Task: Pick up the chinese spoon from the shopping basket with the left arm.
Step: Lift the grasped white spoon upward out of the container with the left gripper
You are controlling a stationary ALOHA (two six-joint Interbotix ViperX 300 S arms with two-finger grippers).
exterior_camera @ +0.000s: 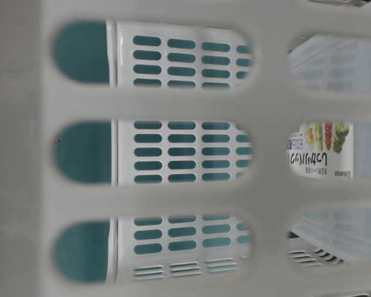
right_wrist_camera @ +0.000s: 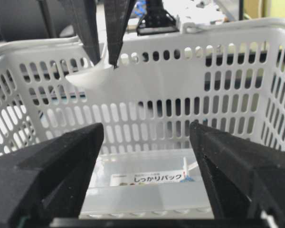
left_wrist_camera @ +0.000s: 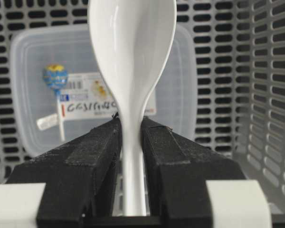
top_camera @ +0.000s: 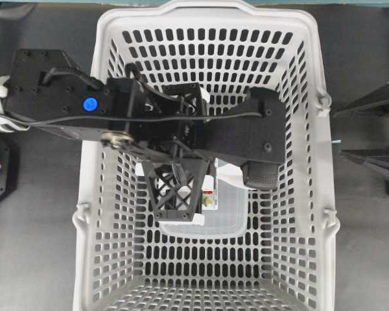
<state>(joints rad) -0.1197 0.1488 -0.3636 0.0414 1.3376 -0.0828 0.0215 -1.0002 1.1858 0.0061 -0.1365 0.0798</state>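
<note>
A: What has the left gripper (left_wrist_camera: 132,142) got?

B: Its jaws are pinched tight on the handle of the chinese spoon (left_wrist_camera: 133,57), bowl pointing away from the camera. From the right wrist view the spoon (right_wrist_camera: 92,75) hangs near the top of the shopping basket (right_wrist_camera: 147,114), well above its floor.

A: And beyond the spoon?

B: A clear lidded container (left_wrist_camera: 180,95) with a printed label lies on the basket floor.

A: The right gripper (right_wrist_camera: 147,171)?

B: Outside the basket, jaws spread wide, holding nothing.
</note>
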